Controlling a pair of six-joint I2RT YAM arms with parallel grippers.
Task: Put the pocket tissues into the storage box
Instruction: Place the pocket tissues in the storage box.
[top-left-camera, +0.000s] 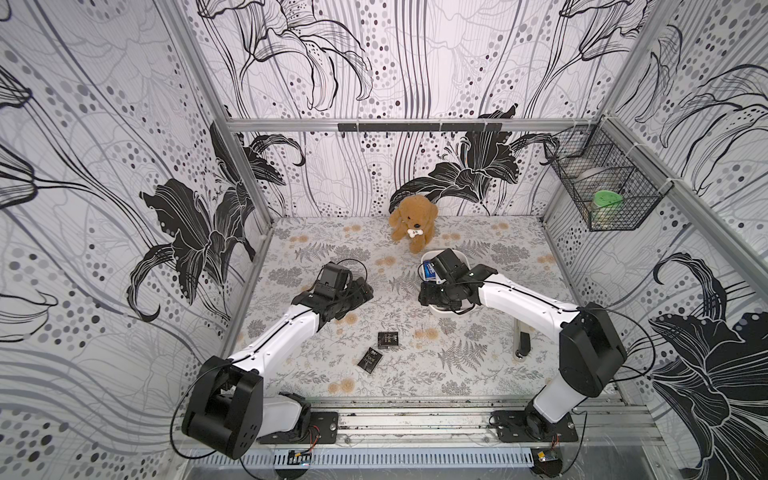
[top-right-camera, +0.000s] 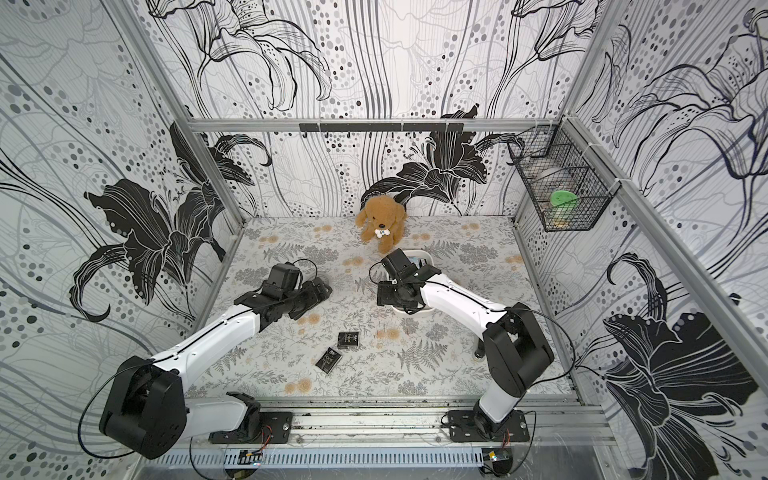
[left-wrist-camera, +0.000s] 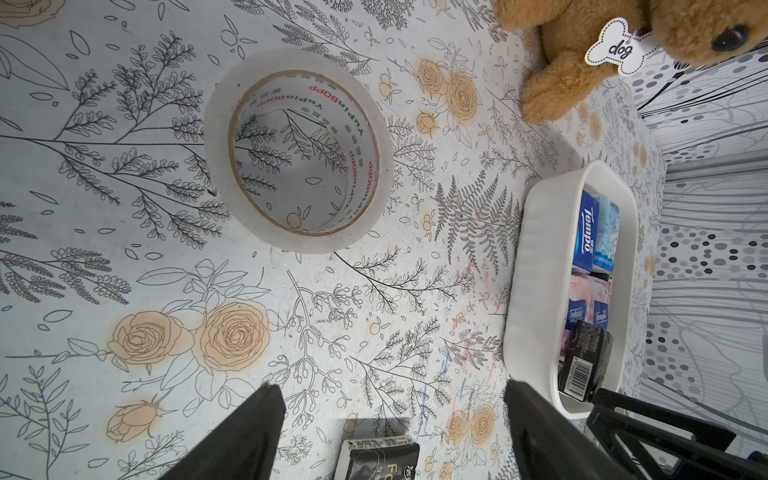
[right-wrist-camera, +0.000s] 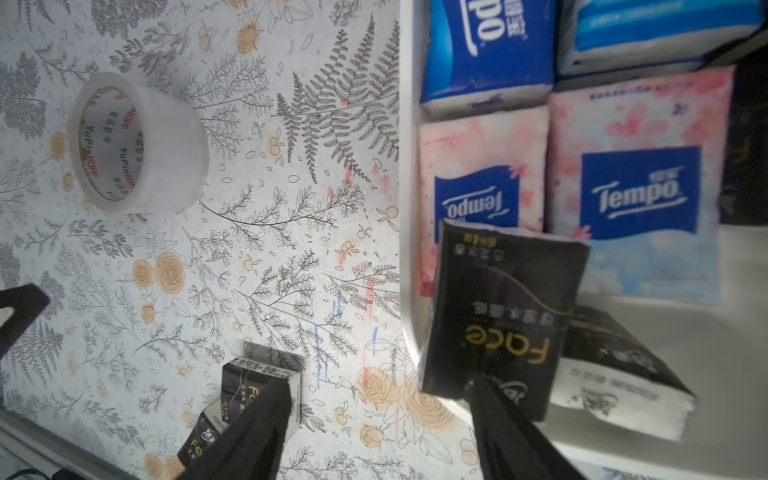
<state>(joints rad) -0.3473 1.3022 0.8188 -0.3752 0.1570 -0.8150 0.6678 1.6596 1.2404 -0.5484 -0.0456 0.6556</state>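
Pocket tissues (left-wrist-camera: 586, 232) in blue and pink lie inside the storage box (left-wrist-camera: 536, 249). The right pincer (right-wrist-camera: 378, 380) stands open over the box edge, with a tilted black packet (right-wrist-camera: 503, 316) just beside one finger. Two more black packets (top-left-camera: 387, 339) (top-left-camera: 370, 360) lie on the counter (top-left-camera: 457, 374), outside the box. The left pincer (left-wrist-camera: 392, 386) is open and holds nothing.

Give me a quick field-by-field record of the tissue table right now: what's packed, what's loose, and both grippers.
storage box: white, holds blue, pink and black tissues
loose packets: two black, lying on the table
left gripper: open, empty, over the table
right gripper: open at the box, black packet tilted by one finger
other: tape roll, plush dog
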